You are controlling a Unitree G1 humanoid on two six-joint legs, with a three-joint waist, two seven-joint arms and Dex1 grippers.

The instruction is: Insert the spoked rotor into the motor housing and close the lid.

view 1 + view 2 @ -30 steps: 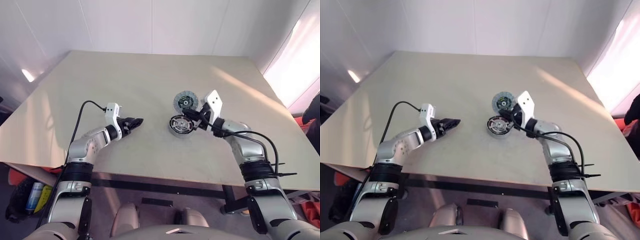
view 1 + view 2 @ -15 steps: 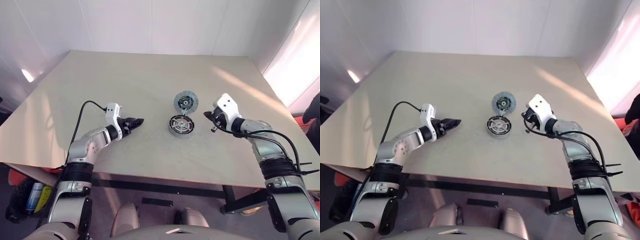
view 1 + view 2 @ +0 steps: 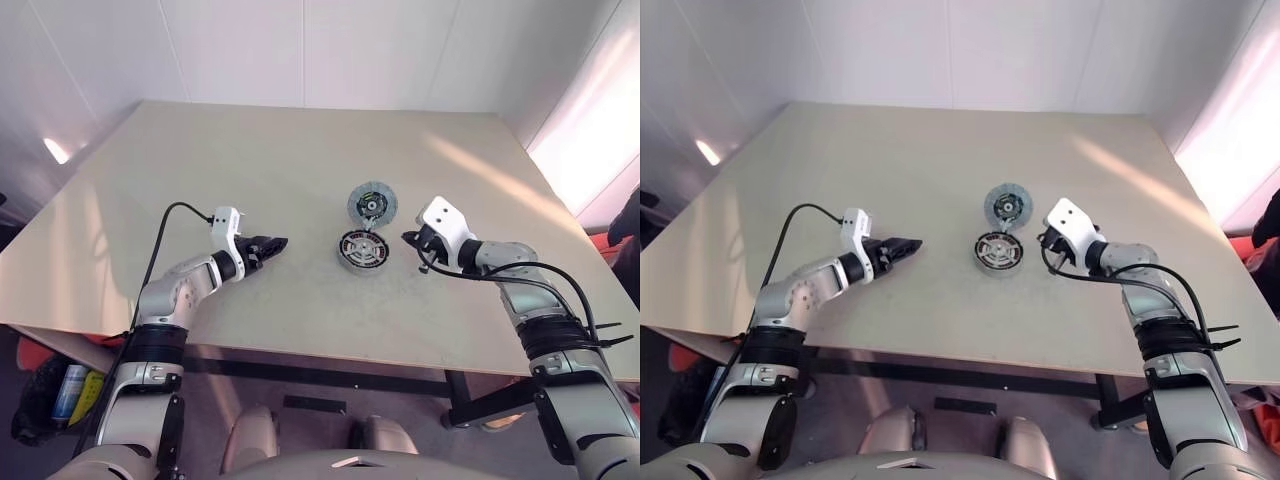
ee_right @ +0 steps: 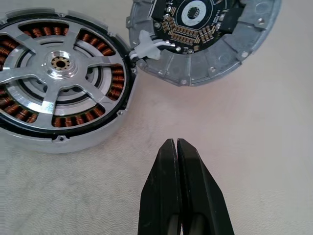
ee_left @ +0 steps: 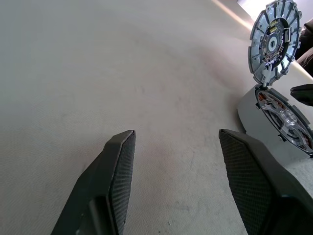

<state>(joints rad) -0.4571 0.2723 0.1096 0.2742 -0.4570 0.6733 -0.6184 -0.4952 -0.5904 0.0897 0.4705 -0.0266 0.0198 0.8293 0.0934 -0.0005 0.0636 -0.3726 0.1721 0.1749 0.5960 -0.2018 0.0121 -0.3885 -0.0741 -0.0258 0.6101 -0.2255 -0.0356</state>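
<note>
The spoked rotor (image 4: 61,63) sits inside the motor housing (image 4: 73,139) on the table (image 3: 300,170). Touching the housing's far edge lies the lid (image 4: 205,44), off. Right of the housing, the right gripper (image 4: 176,147) is pinched together, empty; well left, the left gripper (image 5: 176,147) gapes, empty.

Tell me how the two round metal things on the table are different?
The motor housing has coppery-brown coils in a ring, and the spoked rotor sits inside it. The lid has a dark middle with tiny electronic parts instead. The housing has a dark rim, while the lid has silver-grey fins around its edge. Both are round, lie flat on the table side by side, and a short white cable joins them.
</note>
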